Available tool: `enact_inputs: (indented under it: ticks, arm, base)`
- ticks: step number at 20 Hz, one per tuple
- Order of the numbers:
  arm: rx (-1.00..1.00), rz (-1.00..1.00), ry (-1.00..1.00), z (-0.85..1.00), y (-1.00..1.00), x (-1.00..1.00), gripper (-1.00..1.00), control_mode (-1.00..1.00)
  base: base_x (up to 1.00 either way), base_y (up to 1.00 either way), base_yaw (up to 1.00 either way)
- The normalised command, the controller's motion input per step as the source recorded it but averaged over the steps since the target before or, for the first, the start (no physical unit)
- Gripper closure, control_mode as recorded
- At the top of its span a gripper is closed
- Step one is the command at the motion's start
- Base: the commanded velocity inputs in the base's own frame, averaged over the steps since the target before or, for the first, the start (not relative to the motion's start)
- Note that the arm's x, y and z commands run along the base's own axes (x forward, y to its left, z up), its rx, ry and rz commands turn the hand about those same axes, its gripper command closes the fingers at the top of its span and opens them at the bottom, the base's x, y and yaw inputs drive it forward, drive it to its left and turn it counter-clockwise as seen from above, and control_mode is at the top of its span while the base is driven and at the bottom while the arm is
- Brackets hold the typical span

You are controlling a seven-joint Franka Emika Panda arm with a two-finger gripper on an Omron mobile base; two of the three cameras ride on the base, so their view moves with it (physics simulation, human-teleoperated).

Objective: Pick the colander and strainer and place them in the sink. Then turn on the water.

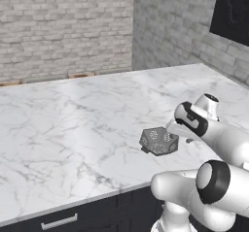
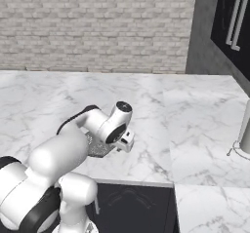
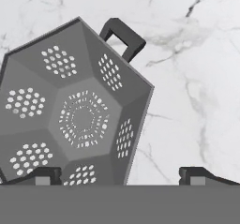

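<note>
The colander is a dark-grey faceted bowl with clusters of holes, resting on the white marble counter near its front edge. In the hand view the colander fills the left half, seen from above, with a dark loop handle at its top rim. My gripper hovers just above it, open, its two fingertips wide apart on either side of the bowl's right wall. From the base views the gripper sits at the colander's right side. The strainer, sink and water are out of view.
The marble counter runs back to grey brick walls. Dark upper cabinets hang at the right. A pale paper-towel roll stands at the right base view's right edge. Dark drawer fronts lie below the counter's front edge.
</note>
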Motion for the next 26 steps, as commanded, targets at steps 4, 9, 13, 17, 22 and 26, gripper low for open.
enact_inputs:
  ticks: [4, 9, 13, 17, 22, 26]
  arm:
    - [0.00, 0.00, -0.03, -0.16, 0.00, 0.09, -1.00, -1.00]
    - [0.01, 0.00, -0.04, -0.17, 0.00, 0.12, -1.00, -1.00]
    - [0.01, 0.00, -0.02, -0.17, 0.00, 0.15, -1.00, -1.00]
    - [0.01, 0.00, -0.01, -0.18, 0.00, 0.16, -1.00, -1.00]
    - [0.03, 0.00, -0.01, -0.16, 0.00, 0.15, -1.00, -1.00]
    - [0.02, 0.00, -0.01, -0.15, 0.00, 0.15, -1.00, -1.00]
  base:
    - [0.00, 0.00, 0.00]
    - [0.00, 0.00, 0.00]
    - [0.00, 0.00, 0.00]
    - [0.00, 0.00, 0.00]
    - [0.00, 0.00, 0.00]
    - [0.00, 0.00, 0.00]
